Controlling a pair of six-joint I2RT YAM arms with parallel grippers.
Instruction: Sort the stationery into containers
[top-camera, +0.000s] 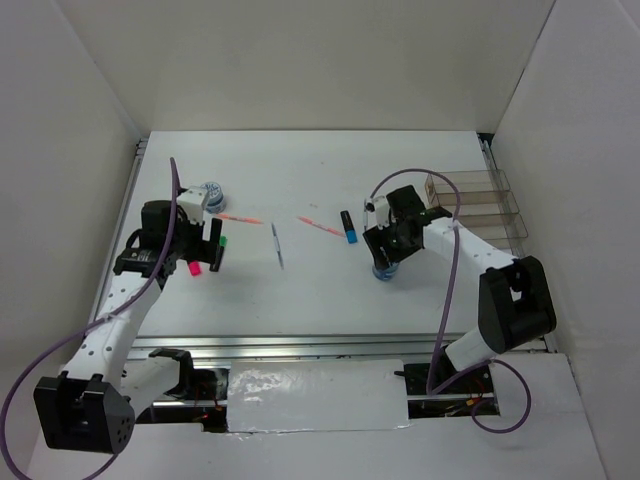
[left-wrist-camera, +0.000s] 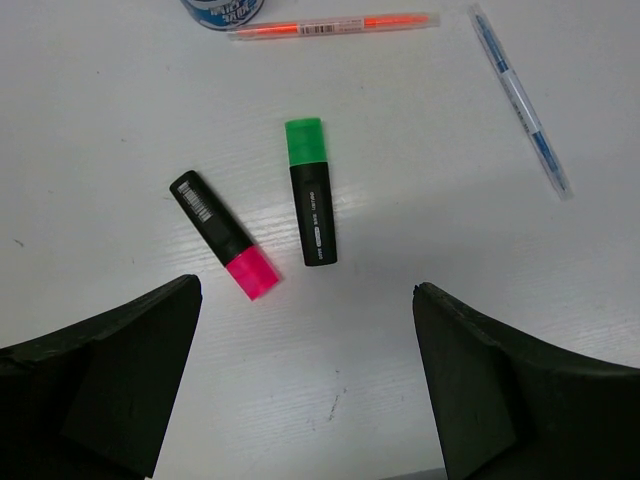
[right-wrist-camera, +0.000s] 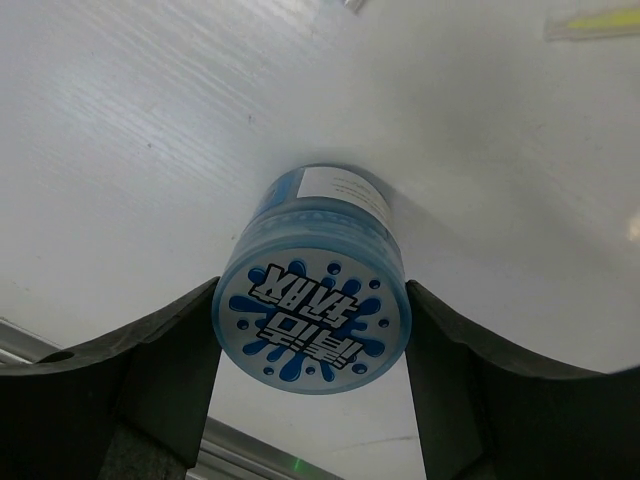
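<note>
My right gripper (top-camera: 385, 262) is shut on a round blue-white jar, one finger on each side of its printed lid, low over the table. My left gripper (left-wrist-camera: 305, 380) is open and empty, above and just short of a pink-capped highlighter (left-wrist-camera: 224, 234) and a green-capped highlighter (left-wrist-camera: 311, 192) lying side by side. Beyond them lie an orange stick (left-wrist-camera: 335, 25), a thin silver pen (left-wrist-camera: 520, 97) and a second jar. A blue-capped highlighter (top-camera: 348, 227) and another orange stick (top-camera: 322, 226) lie mid-table. The clear organiser tray (top-camera: 480, 200) stands at the far right.
White walls enclose the table on three sides. A metal rail (top-camera: 300, 345) runs along the near edge, also visible under the right gripper in the right wrist view (right-wrist-camera: 260, 440). A yellow stick end (right-wrist-camera: 595, 22) shows at the top right of the right wrist view.
</note>
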